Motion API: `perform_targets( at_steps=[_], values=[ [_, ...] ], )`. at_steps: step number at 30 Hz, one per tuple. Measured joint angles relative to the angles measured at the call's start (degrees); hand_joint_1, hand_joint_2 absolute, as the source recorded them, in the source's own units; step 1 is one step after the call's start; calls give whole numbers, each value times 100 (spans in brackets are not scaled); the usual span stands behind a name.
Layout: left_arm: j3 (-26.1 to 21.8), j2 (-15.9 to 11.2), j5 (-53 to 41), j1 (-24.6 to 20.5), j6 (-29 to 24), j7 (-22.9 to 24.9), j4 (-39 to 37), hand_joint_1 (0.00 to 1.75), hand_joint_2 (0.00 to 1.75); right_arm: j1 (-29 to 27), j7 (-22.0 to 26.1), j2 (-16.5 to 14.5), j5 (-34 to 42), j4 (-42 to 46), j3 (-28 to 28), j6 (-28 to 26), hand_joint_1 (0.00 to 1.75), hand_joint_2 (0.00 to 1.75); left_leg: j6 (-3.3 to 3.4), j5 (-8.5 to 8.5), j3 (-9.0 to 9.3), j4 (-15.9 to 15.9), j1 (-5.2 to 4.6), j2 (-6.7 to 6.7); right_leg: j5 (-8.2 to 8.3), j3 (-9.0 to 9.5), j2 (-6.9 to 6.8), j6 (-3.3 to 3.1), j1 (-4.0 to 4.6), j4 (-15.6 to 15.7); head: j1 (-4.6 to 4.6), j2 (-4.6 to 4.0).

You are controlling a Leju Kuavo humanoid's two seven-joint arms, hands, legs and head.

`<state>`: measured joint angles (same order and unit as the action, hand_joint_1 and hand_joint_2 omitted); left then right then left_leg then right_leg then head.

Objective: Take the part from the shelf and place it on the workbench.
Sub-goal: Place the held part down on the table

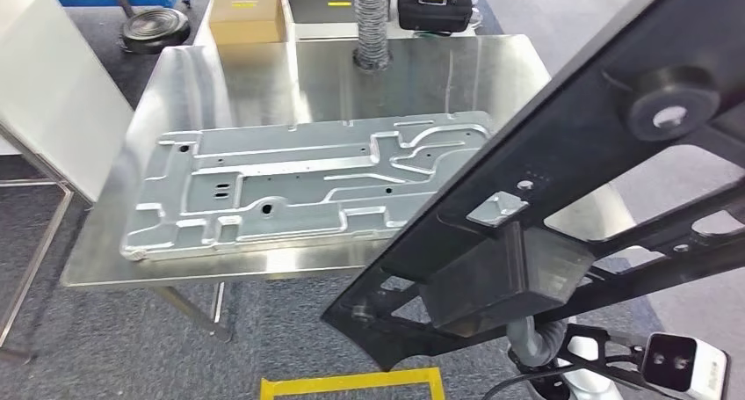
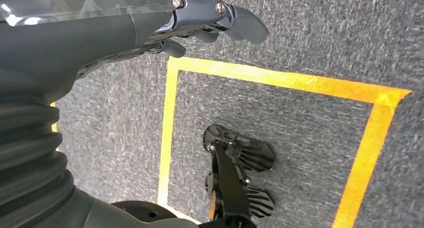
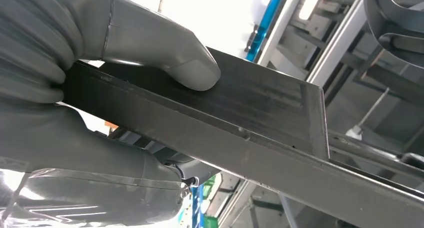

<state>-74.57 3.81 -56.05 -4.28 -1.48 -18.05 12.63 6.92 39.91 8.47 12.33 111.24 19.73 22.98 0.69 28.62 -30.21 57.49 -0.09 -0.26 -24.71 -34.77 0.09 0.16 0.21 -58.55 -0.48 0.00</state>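
Note:
A large black frame part (image 1: 597, 127) slants across the right of the head view, above the near right corner of the steel workbench (image 1: 264, 83). My right hand (image 3: 75, 138) grips this part (image 3: 260, 118) at its edge, with the thumb (image 3: 165, 52) pressed on the flat face and the fingers underneath. In the head view the part hides the hand itself; just the grey wrist cover (image 1: 536, 343) shows below it. My left hand (image 2: 210, 27) hangs over the carpet with nothing in it, fingers loosely stretched out.
A silver stamped metal panel (image 1: 299, 185) lies across the front half of the workbench. At the back stand a cardboard box (image 1: 249, 13), a grey ribbed hose (image 1: 372, 22) and a black case (image 1: 435, 3). A white board (image 1: 53, 92) stands left. Yellow tape (image 1: 351, 384) marks the floor.

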Motion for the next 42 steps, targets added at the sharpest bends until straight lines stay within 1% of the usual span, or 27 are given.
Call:
perform_targets(
  at_steps=[3, 5, 8, 9, 10, 11, 13, 14, 15, 18, 20, 21, 23, 24, 25, 26, 28, 29, 30, 33, 35, 36, 38, 39, 40, 41, 42],
  values=[
    [-5, -24, 0, -7, 42, -62, 2, 0, 175, -3, 0, 1, -2, 12, -2, -1, 175, 175, -99, 53, 69, -32, -5, 11, -52, 90, 20, -54, -9, 121, -1, 0],
    [-5, -41, -3, -15, 79, -108, 3, 0, 175, 4, 1, -5, -17, 31, -2, -1, 175, 175, -159, 205, -12, 254, -4, 12, -68, 226, 13, -100, -50, 225, -28, 0],
    [-5, -46, -28, -4, 96, -122, 2, 0, 175, 13, -14, -22, -41, 46, 0, -1, 175, 175, -231, 574, -679, 1376, 46, 11, -151, 353, 5, -144, -55, 258, -52, 0],
    [-5, -47, -38, 4, 96, -120, 2, 0, 175, 10, -26, -27, -48, 49, 1, -1, 175, 175, -248, 566, -867, 1597, 59, 11, -188, 393, 11, -144, -54, 256, -55, 0],
    [-5, -48, -46, 11, 96, -118, 2, 0, 175, 10, -39, -32, -53, 50, 1, -1, 175, 175, -260, 428, -943, 1586, 70, 12, -229, 444, 17, -139, -55, 255, -55, 0],
    [-5, -48, -50, 12, 96, -115, 2, 0, 175, 11, -54, -39, -59, 52, 1, -1, 175, 175, -262, 177, -900, 1337, 79, 13, -277, 510, 23, -130, -56, 253, -56, 0],
    [-5, -50, -60, 12, 92, -103, 2, 0, 175, 14, -87, -59, -71, 67, 1, -1, 175, 175, -237, -342, -634, 553, 78, 13, -387, 640, 26, -92, -47, 247, -53, 0],
    [-5, -50, -63, 8, 87, -96, 2, 0, 175, 16, -100, -67, -75, 79, 2, -1, 175, 175, -205, -460, -509, 250, 68, 13, -433, 675, 29, -63, -39, 237, -54, 0],
    [-5, -51, -67, 5, 82, -87, 2, 0, 175, 16, -110, -73, -78, 95, 3, -1, 175, 175, -172, -486, -443, 89, 57, 13, -465, 687, 31, -32, -33, 232, -50, 0],
    [-5, -51, -69, 2, 63, -81, 2, 0, 175, 13, -116, -78, -85, 156, 8, -1, 175, 175, -68, -399, -396, 15, 54, 7, -527, 691, 28, 61, -41, 226, -45, 0],
    [-5, -52, -69, -1, 56, -92, 2, 0, 175, 14, -112, -78, -86, 208, 6, -1, 175, 175, 0, -370, -342, -30, 70, 7, -665, 584, 21, 118, -54, -33, -34, 0],
    [-5, -53, -69, -4, 57, -98, 2, 0, 175, 10, -110, -79, -87, 228, 5, -1, 175, 175, 26, -351, -312, -43, 74, 9, -801, 400, 19, 140, -67, -371, -28, 0],
    [-5, -60, -69, -8, 65, -107, 2, 0, 175, -5, -110, -84, -87, 244, 5, -5, 175, 175, 54, -293, -260, -45, 70, 12, -1063, -123, 19, 174, -85, -1211, -20, 0],
    [-5, -67, -69, -7, 69, -112, 2, 0, 175, -14, -113, -87, -88, 246, 5, -10, 175, 175, 55, -258, -221, -45, 68, 10, -1084, -347, 19, 185, -95, -1501, -20, 0],
    [-5, -74, -68, -4, 74, -116, 2, 0, 175, -18, -116, -92, -89, 251, 5, -19, 175, 175, 50, -220, -172, -44, 67, 6, -969, -451, 18, 188, -102, -1548, -18, 0],
    [-5, -80, -66, -2, 78, -121, 2, 0, 175, -19, -120, -95, -90, 262, 4, -28, 175, 175, 41, -178, -110, -44, 67, 1, -736, -439, 16, 182, -106, -1355, -14, 0],
    [-5, -85, -53, -2, 84, -133, 2, 0, 175, -15, -128, -103, -92, 293, -1, -43, 175, 175, 4, -85, 11, -43, 63, -8, -196, -196, 1, 141, -101, -583, -4, -1],
    [-6, -86, -46, -6, 86, -142, 2, 0, 175, -12, -137, -108, -93, 311, -3, -52, 175, 175, -26, -40, 45, -37, 54, -12, -44, -78, -6, 110, -87, -246, 2, 0],
    [-7, -90, -40, -10, 87, -152, 2, 0, 175, -11, -151, -118, -97, 327, -8, -67, 175, 175, -56, -8, 62, -38, 45, -12, 12, -9, -10, 80, -70, -48, 2, 0],
    [-7, -103, -39, -16, 82, -173, 2, 0, 175, -30, -225, -142, -151, 383, -77, -163, 175, 175, -150, 53, 115, -80, 36, -3, -41, 49, 9, -11, -60, 71, 1, 0],
    [-6, -106, -51, -20, 78, -174, 2, 0, 175, -56, -275, -159, -208, 419, -150, -264, 175, 175, -206, 176, 86, 101, 40, 5, -58, 145, 12, -73, -88, 140, -11, -1],
    [-6, -108, -51, -19, 76, -176, 2, 0, 175, -73, -298, -170, -249, 434, -183, -328, 175, 175, -228, 304, -35, 369, 45, 6, -71, 196, 8, -101, -96, 169, -19, -1],
    [-9, -108, -40, -12, 71, -175, 2, 0, 175, -133, -346, -184, -394, 449, -257, -490, 175, 175, -255, 606, -493, 1185, 51, 6, -119, 256, 2, -141, -83, 180, -26, 0],
    [-13, -108, -27, -3, 67, -172, 2, 0, 175, -180, -369, -186, -510, 454, -296, -599, 175, 175, -262, 671, -717, 1514, 53, 7, -146, 280, 5, -150, -77, 178, -27, -1],
    [-19, -107, -14, 6, 62, -166, 2, 0, 175, -231, -390, -187, -656, 458, -337, -733, 175, 175, -262, 620, -860, 1654, 54, 7, -176, 312, 12, -152, -70, 176, -27, -1],
    [-27, -107, 1, 14, 57, -160, 2, 0, 175, -273, -413, -186, -828, 462, -378, -894, 175, 175, -253, 442, -885, 1551, 55, 7, -209, 351, 20, -151, -64, 174, -28, 0],
    [-37, -108, 13, 18, 51, -155, 2, 0, 175, -294, -458, -186, -1045, 464, -423, -1112, 175, 175, -233, 173, -799, 1229, 55, 7, -246, 399, 27, -146, -58, 170, -27, 0]
  ],
)
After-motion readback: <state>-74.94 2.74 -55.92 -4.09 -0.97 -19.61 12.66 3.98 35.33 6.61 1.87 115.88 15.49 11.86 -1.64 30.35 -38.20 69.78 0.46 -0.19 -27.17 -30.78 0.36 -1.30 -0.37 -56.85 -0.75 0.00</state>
